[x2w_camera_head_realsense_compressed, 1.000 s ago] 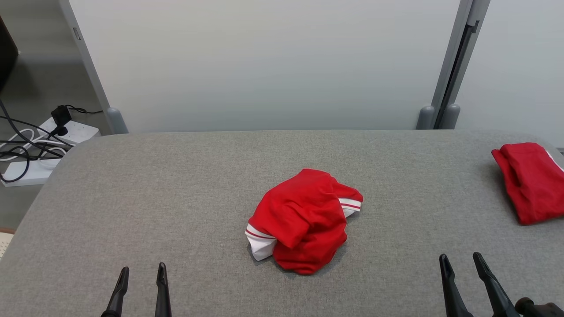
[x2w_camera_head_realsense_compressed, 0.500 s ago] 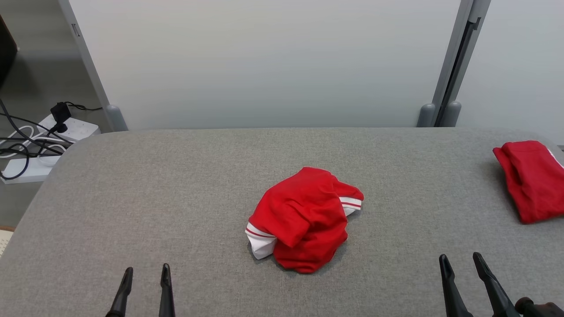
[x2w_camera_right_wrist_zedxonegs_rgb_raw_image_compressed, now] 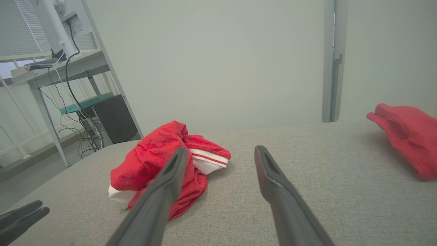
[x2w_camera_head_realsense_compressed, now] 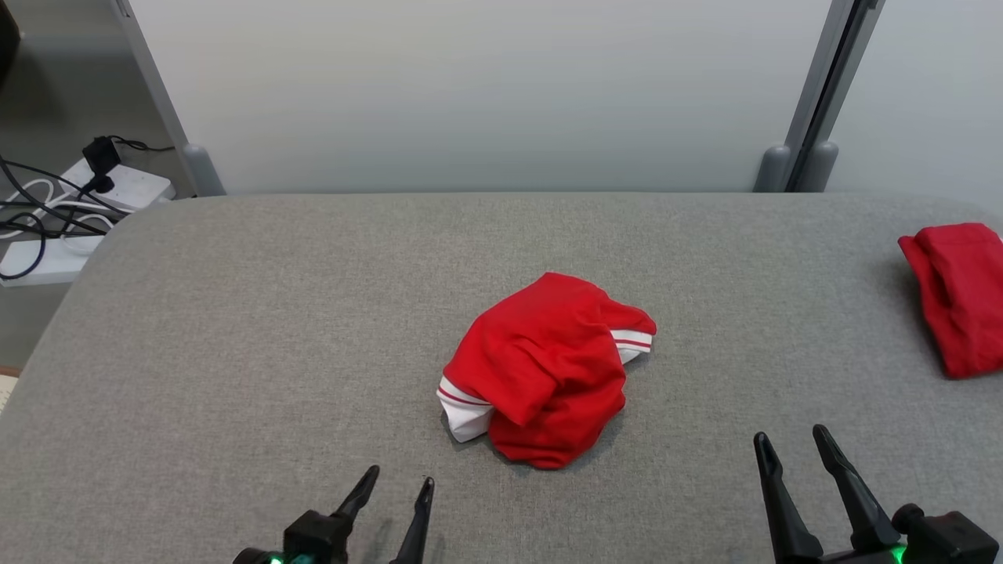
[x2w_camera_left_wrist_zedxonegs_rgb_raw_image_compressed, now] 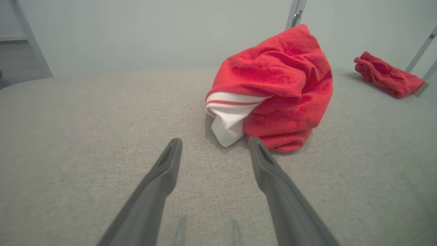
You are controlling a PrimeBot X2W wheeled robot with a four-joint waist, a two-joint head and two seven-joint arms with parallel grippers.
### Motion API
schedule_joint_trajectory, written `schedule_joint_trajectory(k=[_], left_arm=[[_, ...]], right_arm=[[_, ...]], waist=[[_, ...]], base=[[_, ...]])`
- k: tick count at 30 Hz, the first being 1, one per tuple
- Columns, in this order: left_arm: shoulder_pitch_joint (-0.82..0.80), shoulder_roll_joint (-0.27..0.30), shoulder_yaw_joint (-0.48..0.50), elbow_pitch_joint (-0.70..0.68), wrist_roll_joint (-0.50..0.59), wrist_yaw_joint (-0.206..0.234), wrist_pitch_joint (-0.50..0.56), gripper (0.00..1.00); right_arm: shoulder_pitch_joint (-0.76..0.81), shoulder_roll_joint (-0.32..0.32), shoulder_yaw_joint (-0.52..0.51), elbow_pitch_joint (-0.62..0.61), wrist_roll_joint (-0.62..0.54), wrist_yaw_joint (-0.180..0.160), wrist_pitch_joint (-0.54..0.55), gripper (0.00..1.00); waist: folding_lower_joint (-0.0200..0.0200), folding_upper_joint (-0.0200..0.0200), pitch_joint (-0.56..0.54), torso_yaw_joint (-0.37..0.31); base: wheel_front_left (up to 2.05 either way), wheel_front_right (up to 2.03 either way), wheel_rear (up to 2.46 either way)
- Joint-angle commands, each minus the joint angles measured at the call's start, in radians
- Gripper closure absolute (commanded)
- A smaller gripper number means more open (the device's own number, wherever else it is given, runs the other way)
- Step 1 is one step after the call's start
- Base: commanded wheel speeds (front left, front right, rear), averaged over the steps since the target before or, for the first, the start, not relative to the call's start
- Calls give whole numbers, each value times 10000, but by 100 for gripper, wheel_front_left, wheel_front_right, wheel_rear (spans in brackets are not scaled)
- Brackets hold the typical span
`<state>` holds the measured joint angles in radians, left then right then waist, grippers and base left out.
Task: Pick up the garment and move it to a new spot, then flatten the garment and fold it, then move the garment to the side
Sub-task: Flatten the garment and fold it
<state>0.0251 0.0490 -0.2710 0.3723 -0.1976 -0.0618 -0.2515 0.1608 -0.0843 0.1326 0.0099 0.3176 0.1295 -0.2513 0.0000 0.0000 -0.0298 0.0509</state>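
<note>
Hovering left gripper (x2w_camera_head_realsense_compressed: 400,476) and right gripper (x2w_camera_head_realsense_compressed: 789,433) open near the crumpled red garment (x2w_camera_head_realsense_compressed: 548,368), I risk snagging only its white trim (x2w_camera_head_realsense_compressed: 462,413).

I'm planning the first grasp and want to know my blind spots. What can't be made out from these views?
- Crumpled garment: what kind it is, and where its openings and hems run, are hidden by its own folds in every view.
- Second red cloth: cut off by the right edge in the head view and the right wrist view.
- Power strips on the floor: partly hidden by the table corner and cut off by the head view's left edge.
</note>
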Motion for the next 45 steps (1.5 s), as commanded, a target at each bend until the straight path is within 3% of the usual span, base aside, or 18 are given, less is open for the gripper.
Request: schedule_joint_trajectory(k=[1,10,19,25,26,27,32,38,45], left_arm=[[-703,12,137,81,-165,-77,-103,0],[-2157,12,-832,2006,-575,-153,-103,0],[-3666,12,-1242,3460,-1063,491,-103,0],[-4388,12,-1689,4529,-1534,516,-103,0],[-4600,12,-1817,4684,-1675,467,-103,29],[-4700,12,-1811,4600,-1698,484,-103,100],[-4857,12,-1490,3899,-1498,747,-103,100],[-4861,97,-1011,2566,-586,847,-103,100],[-4809,273,-510,1438,167,988,-103,100]], right_arm=[[-475,-243,257,-226,108,12,-105,0],[-750,-579,610,-206,261,12,-105,0],[-1390,-1042,1168,-239,483,12,-105,0],[-1810,-1217,1406,-188,585,12,-105,0],[-1884,-1221,1504,-147,614,12,-105,0],[-1917,-1207,1580,-109,657,12,-105,0],[-2099,-934,2110,437,1427,12,-105,0],[-3449,-905,4488,3128,2966,12,-105,0],[-5197,-443,5912,5559,4125,12,-105,0]], waist=[[0,0,110,-64],[0,0,552,-460],[0,0,1391,-799],[0,0,1572,-963],[0,0,1583,-972],[0,0,1584,-963],[0,0,1622,-792],[0,0,1670,-186],[0,0,1643,544]], base=[[0,0,0],[0,0,0],[0,0,0],[0,0,0],[0,0,0],[0,0,0],[0,0,0],[0,0,0],[0,0,0]])
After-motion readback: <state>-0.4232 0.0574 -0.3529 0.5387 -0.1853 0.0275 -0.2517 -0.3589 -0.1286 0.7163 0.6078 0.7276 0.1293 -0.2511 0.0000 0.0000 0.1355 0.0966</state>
